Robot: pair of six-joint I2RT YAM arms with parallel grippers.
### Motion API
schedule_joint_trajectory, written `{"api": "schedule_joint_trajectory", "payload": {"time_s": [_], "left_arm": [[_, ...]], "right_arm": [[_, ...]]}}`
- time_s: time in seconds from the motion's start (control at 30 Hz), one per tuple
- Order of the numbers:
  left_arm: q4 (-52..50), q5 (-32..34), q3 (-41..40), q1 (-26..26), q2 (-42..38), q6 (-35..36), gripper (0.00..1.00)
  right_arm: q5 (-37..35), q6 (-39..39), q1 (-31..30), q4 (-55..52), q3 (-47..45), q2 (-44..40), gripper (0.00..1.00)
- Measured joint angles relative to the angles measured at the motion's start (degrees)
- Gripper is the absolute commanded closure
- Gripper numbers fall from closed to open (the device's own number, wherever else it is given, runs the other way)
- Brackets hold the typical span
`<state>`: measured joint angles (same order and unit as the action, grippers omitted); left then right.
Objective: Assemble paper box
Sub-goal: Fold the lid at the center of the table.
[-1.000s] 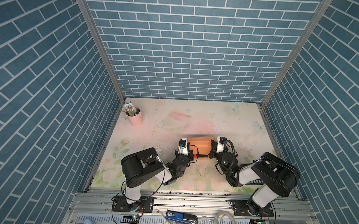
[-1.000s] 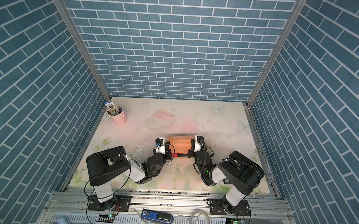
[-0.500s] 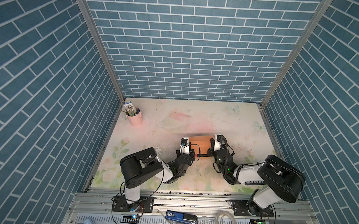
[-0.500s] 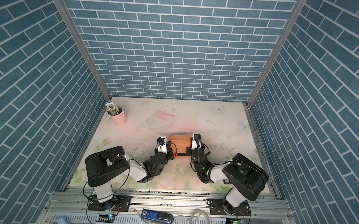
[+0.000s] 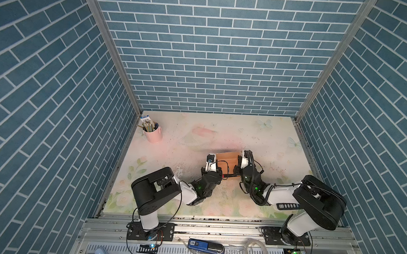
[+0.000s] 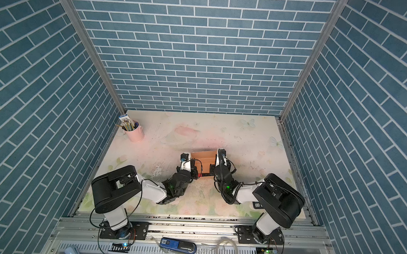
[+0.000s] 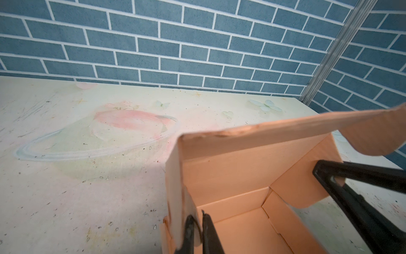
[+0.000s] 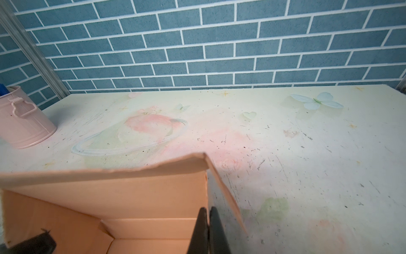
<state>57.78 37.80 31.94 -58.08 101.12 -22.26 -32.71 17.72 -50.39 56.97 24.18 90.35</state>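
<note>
The peach-orange paper box (image 5: pixel 228 159) (image 6: pixel 203 158) stands open-topped in the middle of the table, its lid panel raised at the far side. In the left wrist view the box (image 7: pixel 241 176) is empty, and my left gripper (image 7: pixel 198 228) is shut on its left side flap. My right gripper (image 8: pixel 208 226) is shut on the thin right wall of the box (image 8: pixel 131 198). In both top views the left gripper (image 5: pixel 220 173) (image 6: pixel 194 172) and right gripper (image 5: pixel 237 169) (image 6: pixel 212 168) flank the box. The right gripper's fingers (image 7: pixel 362 176) show across the box.
A pink cup (image 5: pixel 153 135) (image 6: pixel 135 134) (image 8: pixel 24 125) of pens stands at the far left corner. A black keyed device (image 5: pixel 288 205) lies under the right arm near the front edge. Blue brick walls close in three sides.
My right gripper has slid farther along the box's right side and toward it, its height unchanged. The left gripper has stayed at the left flap.
</note>
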Motion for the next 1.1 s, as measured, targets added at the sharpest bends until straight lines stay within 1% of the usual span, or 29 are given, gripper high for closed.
{"api": "schedule_joint_trajectory", "payload": {"time_s": [0.2,0.43,0.6,0.9,1.1], "left_arm": [[1.7,-3.2,-0.5,3.2,0.0,1.1,0.89],[3.5,-7.5,0.0,9.2,0.1,2.8,0.89],[3.7,-9.3,1.6,11.6,0.6,4.6,0.89],[11.2,-9.7,-0.1,11.8,5.1,4.9,0.9],[14.1,-11.5,-1.8,9.0,7.7,4.1,0.89]], "right_arm": [[0.3,-0.2,-0.1,4.8,1.1,4.1,1.0],[1.3,-1.7,0.0,7.1,6.4,9.7,1.0],[2.9,-2.6,1.4,9.7,9.2,13.7,1.0],[4.4,-2.8,2.1,15.2,9.5,17.0,1.0],[6.8,-2.8,1.7,19.3,7.2,17.5,1.0]]}}
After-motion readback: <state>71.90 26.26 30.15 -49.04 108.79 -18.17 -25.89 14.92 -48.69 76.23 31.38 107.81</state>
